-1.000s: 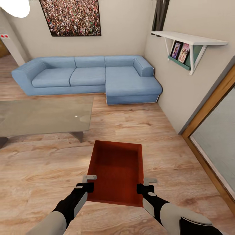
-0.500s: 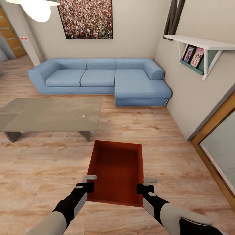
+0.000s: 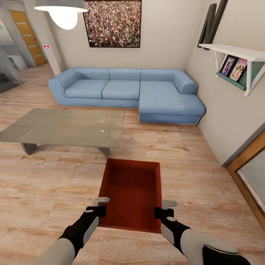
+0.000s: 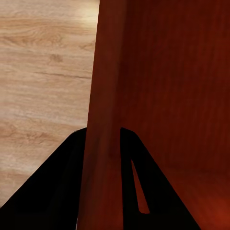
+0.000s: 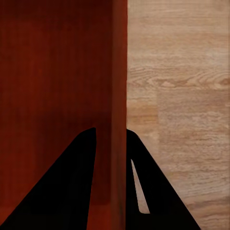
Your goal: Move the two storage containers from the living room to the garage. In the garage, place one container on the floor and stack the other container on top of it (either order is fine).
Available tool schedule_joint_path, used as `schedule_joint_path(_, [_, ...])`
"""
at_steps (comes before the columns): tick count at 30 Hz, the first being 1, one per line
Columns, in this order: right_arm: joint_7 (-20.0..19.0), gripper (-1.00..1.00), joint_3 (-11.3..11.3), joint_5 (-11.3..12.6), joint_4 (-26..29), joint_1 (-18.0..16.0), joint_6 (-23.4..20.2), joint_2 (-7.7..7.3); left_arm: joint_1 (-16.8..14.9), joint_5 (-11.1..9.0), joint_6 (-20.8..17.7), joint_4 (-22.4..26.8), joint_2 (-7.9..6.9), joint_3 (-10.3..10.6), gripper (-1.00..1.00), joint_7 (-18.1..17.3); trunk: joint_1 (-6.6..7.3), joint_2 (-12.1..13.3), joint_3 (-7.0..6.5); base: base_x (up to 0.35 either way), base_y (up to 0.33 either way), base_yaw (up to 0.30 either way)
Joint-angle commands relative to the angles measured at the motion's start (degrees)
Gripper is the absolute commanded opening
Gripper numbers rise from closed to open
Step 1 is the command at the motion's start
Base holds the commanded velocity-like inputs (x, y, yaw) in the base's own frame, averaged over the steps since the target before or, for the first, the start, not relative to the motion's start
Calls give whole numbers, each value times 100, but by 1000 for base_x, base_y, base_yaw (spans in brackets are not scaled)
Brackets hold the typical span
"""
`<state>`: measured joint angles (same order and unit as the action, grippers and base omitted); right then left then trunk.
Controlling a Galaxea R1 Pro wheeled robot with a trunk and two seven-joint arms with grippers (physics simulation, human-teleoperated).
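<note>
Carrying one orange-red open-top plastic bin across the living room's wood-plank floor.

I have my left gripper and right gripper each pinched over a long side wall, so the bin hangs level before me. Since a second ago the blue sofa and glass table slid rightward: my view swung, probably the base turning.
</note>
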<state>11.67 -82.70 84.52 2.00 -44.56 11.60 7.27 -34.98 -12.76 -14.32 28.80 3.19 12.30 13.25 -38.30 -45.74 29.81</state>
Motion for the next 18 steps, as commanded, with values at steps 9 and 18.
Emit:
schedule_joint_path(9, [19,-100,-220,65,-121,0,1,-67,-9,1,-32,354,-99,-316,-100,81,-1,-5,-56,0,0,195])
schedule_joint_path(18, [19,-100,-220,65,-121,0,0,-64,-9,1,-34,354,-99,-316,-100,81,-1,-5,-116,0,0,207])
